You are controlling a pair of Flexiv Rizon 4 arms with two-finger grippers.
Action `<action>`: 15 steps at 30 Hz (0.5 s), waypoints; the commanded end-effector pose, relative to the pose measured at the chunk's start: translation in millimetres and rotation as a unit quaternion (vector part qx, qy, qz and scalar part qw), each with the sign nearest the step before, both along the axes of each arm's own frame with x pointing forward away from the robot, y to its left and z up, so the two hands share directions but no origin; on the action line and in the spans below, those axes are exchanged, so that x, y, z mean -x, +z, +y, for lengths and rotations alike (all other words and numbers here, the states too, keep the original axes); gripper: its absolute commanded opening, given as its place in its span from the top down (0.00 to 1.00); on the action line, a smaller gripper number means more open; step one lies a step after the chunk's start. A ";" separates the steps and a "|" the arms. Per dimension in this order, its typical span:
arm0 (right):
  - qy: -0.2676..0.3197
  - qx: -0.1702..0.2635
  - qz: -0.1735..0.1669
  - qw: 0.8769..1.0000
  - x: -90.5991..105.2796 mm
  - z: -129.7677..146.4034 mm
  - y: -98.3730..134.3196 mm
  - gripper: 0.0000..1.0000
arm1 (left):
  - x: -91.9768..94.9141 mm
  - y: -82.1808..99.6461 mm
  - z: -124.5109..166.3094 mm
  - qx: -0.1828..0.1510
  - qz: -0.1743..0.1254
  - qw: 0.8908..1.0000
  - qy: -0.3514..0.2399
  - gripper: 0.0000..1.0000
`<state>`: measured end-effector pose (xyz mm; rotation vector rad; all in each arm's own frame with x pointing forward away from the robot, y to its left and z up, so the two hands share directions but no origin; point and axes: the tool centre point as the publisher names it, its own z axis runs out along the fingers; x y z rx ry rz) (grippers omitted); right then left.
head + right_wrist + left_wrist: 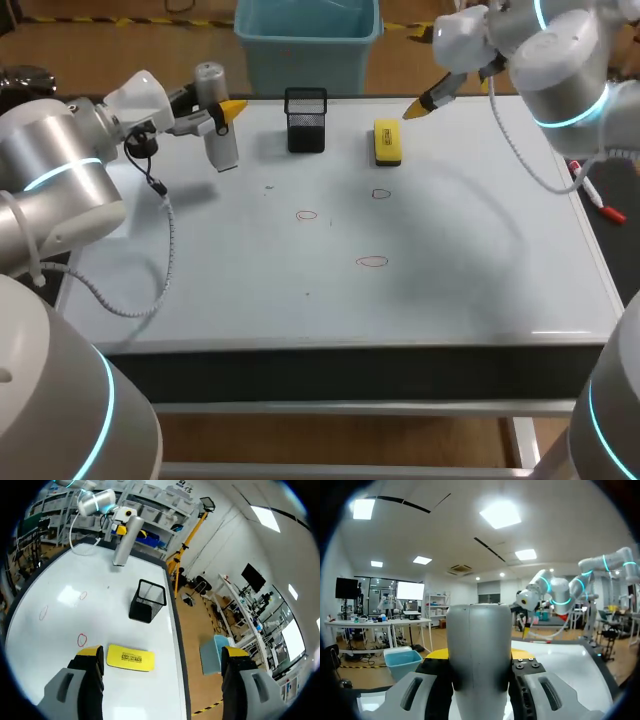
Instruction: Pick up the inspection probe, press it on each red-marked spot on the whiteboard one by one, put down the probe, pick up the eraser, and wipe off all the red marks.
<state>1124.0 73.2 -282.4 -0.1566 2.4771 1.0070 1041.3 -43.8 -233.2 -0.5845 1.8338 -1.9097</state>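
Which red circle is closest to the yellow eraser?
The red circle just in front of the yellow eraser. The left circle and the front circle lie farther from it on the whiteboard.

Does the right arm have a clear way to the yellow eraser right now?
Probably yes: the right arm hangs over the eraser, jaws open, nothing between them; the mesh cup stands aside.
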 end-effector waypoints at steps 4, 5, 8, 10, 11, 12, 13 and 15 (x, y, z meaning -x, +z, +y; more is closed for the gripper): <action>0.426 0.349 -0.028 0.834 -19.7 -2.7 -13.8 0.00 | 0.3 1.1 -1.2 0.000 -0.001 1.000 0.003 1.00; 0.443 0.355 -0.040 0.822 -20.9 -4.1 -16.8 0.00 | 0.3 1.1 -1.2 0.000 -0.001 1.000 0.003 1.00; 0.472 0.361 -0.064 0.802 -22.3 -7.2 -23.1 0.00 | 0.3 1.1 -1.2 0.000 -0.001 1.000 0.003 1.00; 0.500 0.369 -0.080 0.780 -22.0 -10.5 -29.3 0.00 | 0.3 1.1 -1.2 0.000 -0.001 1.000 0.003 1.00; 0.509 0.371 -0.084 0.772 -21.6 -12.4 -32.5 0.00 | 0.3 1.1 -1.2 0.000 -0.001 1.000 0.003 1.00; 0.518 0.372 -0.090 0.765 -21.2 -13.5 -35.3 0.00 | 0.3 1.1 -1.2 0.000 -0.001 1.000 0.003 1.00; 0.533 0.376 -0.095 0.752 -19.7 -15.6 -40.4 0.00 | 0.3 1.1 -1.2 0.000 -0.001 1.000 0.003 1.00; 0.552 0.383 -0.107 0.733 -16.4 -17.7 -46.6 0.00 | 0.3 1.1 -1.2 0.000 -0.001 1.000 0.003 1.00</action>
